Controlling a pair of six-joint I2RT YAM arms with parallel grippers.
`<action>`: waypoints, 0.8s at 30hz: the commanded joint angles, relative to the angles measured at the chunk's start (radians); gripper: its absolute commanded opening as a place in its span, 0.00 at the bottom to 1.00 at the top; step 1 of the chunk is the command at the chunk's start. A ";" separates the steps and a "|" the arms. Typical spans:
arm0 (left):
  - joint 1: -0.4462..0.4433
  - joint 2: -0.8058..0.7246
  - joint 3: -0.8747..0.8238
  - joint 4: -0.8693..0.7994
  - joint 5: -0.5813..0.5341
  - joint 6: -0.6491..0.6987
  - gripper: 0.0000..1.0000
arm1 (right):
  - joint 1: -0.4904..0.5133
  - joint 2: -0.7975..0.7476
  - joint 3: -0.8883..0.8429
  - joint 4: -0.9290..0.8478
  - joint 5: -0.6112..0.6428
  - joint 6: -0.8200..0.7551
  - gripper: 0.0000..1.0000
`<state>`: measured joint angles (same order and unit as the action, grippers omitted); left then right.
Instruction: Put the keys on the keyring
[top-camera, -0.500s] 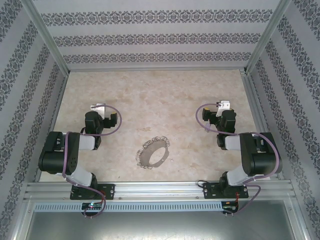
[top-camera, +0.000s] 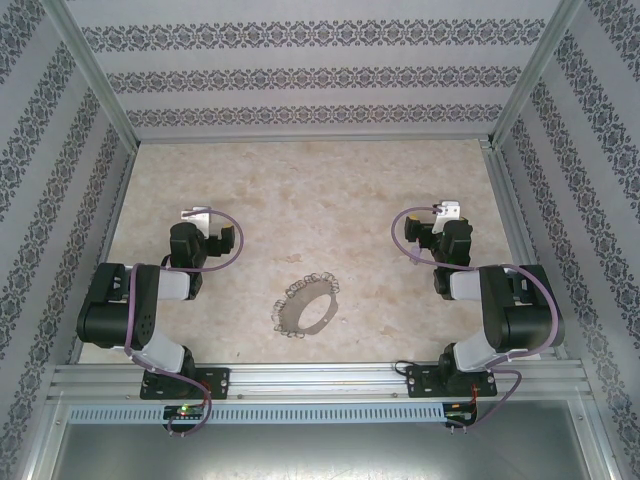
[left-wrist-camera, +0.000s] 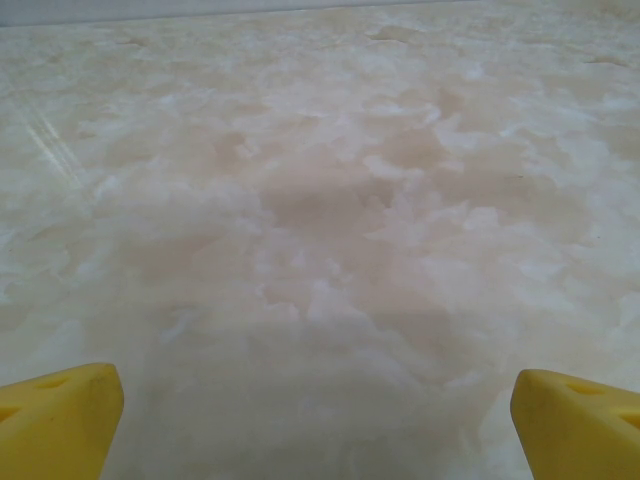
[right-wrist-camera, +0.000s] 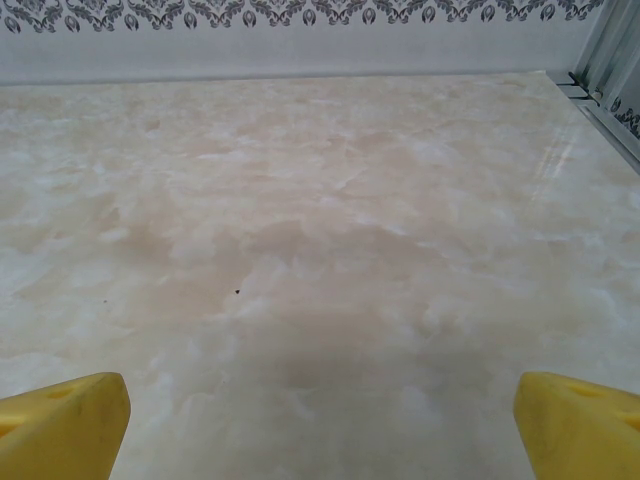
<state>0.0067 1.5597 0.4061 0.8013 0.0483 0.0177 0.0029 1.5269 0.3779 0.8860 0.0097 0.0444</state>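
From above: the keyring (top-camera: 307, 307) lies flat on the table (top-camera: 320, 190), close to the near edge and roughly midway between the two arms, a touch to the left. Small keys (top-camera: 313, 280) fringe its rim; whether they're threaded on or just lying against the wire, I can't tell from up here. The left gripper (top-camera: 195, 214) sits folded back near the left edge, the right gripper (top-camera: 447, 211) mirrors it near the right edge, and both are well apart from the ring.

Left wrist view: yellow fingertips (left-wrist-camera: 55, 420) poke in at the two bottom corners, spread wide, with nothing between them but bare marbled table.

Right wrist view: same picture, fingertips (right-wrist-camera: 60, 425) splayed to the corners, released, bare table running up to the patterned back wall (right-wrist-camera: 300, 30).

So, by my read, the job hasn't opened yet: both arms parked, hands empty, ring untouched. The next move calls for one arm to swing inward and back toward the near edge to bring the ring into its wrist view, then come down on the thin wire rim. It's low, flat and slippery-looking, so the pinch wants to be careful, with the other arm free to work a key.
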 joint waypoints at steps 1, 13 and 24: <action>0.003 0.001 0.014 0.018 -0.010 -0.019 1.00 | 0.002 -0.013 0.013 0.003 -0.008 -0.012 0.98; 0.001 -0.010 0.024 -0.011 -0.004 -0.016 1.00 | -0.023 -0.047 0.004 0.001 -0.034 0.017 0.98; 0.001 -0.138 0.122 -0.295 -0.044 -0.043 1.00 | -0.023 -0.211 0.012 -0.177 0.045 0.059 0.98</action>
<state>0.0067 1.4635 0.4835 0.6334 0.0246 0.0021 -0.0113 1.3544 0.3775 0.7830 0.0170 0.0685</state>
